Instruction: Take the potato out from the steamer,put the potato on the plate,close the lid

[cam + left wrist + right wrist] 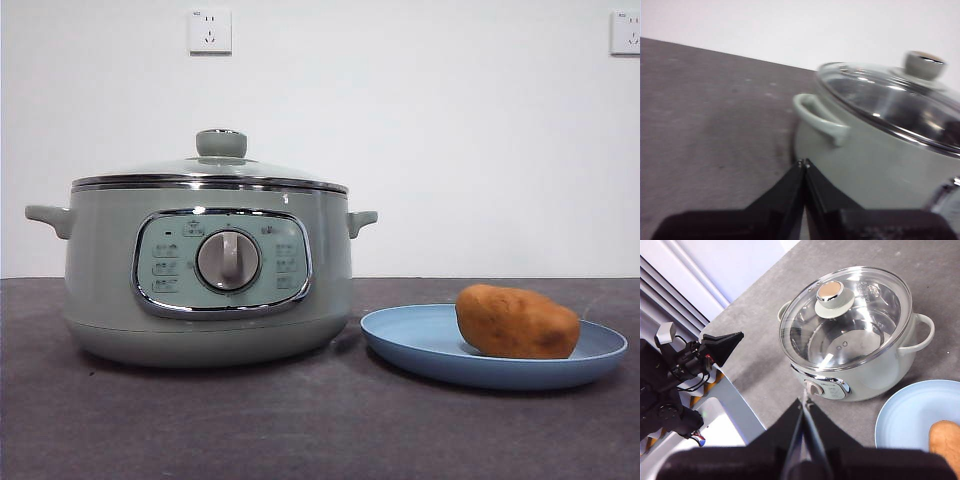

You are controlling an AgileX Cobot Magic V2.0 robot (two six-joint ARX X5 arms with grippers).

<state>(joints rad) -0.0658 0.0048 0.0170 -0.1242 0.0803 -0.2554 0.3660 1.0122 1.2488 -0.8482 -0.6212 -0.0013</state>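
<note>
The pale-green steamer [210,275] stands on the left of the table with its glass lid [210,170] seated on the rim, knob [221,143] on top. To its right the orange-brown potato [517,321] lies on the light-blue plate [420,340]. No arm shows in the front view. My left gripper [804,163] is shut and empty, low beside the steamer's side handle [820,117]. My right gripper [805,403] is shut and empty, high above the table, looking down on the steamer [880,370], lid [850,320], plate [905,415] and potato [945,437].
Dark grey tabletop [300,430] runs in front of the pot and plate. A white wall with two sockets [209,30] stands behind. In the right wrist view the left arm's black gripper [722,347] sits off the table's edge beside the steamer.
</note>
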